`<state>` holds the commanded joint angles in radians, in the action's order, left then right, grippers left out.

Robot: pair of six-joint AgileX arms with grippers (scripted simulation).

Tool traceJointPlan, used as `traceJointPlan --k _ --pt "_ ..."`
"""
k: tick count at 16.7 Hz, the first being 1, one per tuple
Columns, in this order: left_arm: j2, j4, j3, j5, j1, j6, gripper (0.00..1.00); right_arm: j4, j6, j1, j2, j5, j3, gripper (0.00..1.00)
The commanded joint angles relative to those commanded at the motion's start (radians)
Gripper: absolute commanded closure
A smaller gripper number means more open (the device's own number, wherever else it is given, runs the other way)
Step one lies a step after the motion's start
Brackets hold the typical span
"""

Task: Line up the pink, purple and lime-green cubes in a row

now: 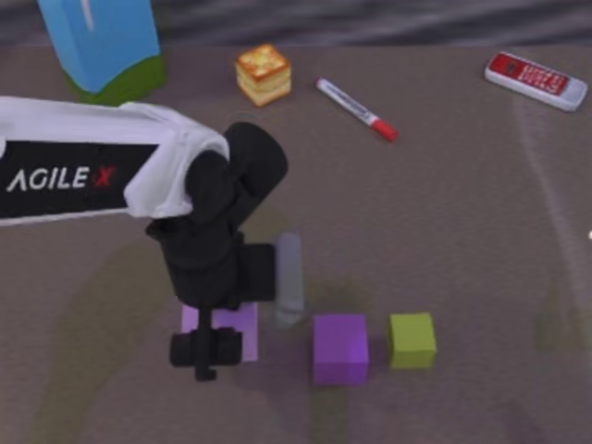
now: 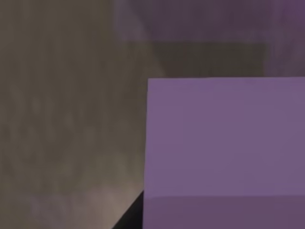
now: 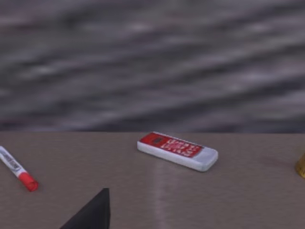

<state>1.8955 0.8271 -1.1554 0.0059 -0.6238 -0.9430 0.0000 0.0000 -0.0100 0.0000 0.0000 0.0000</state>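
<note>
My left gripper (image 1: 205,350) is holding the pink cube (image 1: 242,326), just beside the purple cube (image 1: 339,348). Dragging could be bumping purple into the lime-green cube (image 1: 412,339).

The left gripper (image 1: 205,350) covers most of the pink cube (image 1: 242,329); only the part beyond its wrist shows. In the left wrist view the pink cube (image 2: 224,143) runs off the picture's edge. The right gripper is out of sight.
</note>
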Motion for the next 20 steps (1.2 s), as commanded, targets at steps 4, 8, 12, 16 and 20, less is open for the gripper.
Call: traceJointPlan --k 4,8,12,16,20 --pt "0.036 -0.066 0.039 0.002 -0.007 -0.002 1.00 0.000 0.000 0.000 0.000 0.000 0.000 0.00" --pt "0.036 -0.066 0.039 0.002 -0.007 -0.002 0.92 0.000 0.000 0.000 0.000 0.000 0.000 0.00" --pt "0.036 -0.066 0.039 0.002 -0.007 -0.002 0.62 0.000 0.000 0.000 0.000 0.000 0.000 0.00" --pt "0.036 -0.066 0.039 0.002 -0.007 -0.002 0.32 0.000 0.000 0.000 0.000 0.000 0.000 0.00" --pt "0.036 -0.066 0.039 0.002 -0.007 -0.002 0.02 0.000 0.000 0.000 0.000 0.000 0.000 0.00"
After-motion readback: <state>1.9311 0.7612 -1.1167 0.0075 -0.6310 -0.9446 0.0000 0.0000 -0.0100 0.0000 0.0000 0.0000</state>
